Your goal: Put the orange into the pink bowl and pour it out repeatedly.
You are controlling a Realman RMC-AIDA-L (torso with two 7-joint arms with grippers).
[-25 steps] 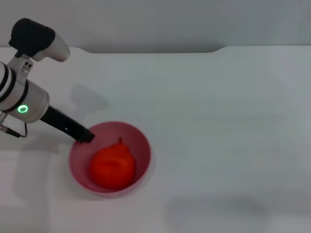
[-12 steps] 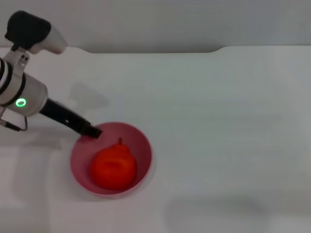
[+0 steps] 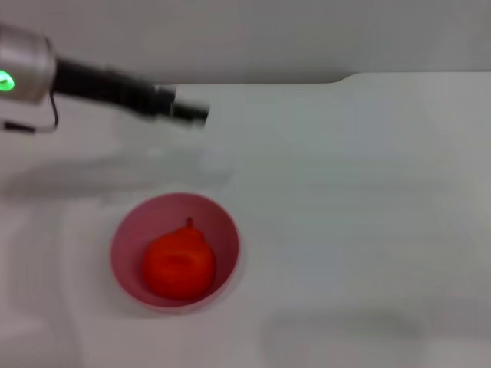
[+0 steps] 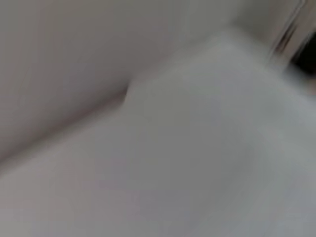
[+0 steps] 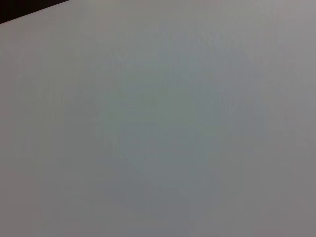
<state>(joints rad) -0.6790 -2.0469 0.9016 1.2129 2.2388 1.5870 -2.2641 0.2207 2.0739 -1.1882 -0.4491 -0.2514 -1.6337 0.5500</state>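
The pink bowl point(image 3: 175, 249) stands upright on the white table at the front left in the head view. The orange point(image 3: 178, 262) lies inside it, stem up. My left gripper point(image 3: 188, 112) is raised well above and behind the bowl, pointing to the right, blurred by motion and holding nothing that I can see. The left wrist view shows blurred table and wall, and something dark at the top right. My right gripper is out of view; its wrist view shows a plain pale surface.
The white table point(image 3: 353, 199) stretches to the right of the bowl. Its back edge point(image 3: 268, 82) meets a grey wall, with a step near the far right.
My left gripper has left the bowl's far-left rim and swung up and back, now pointing right above the table. Bowl and orange have not moved.
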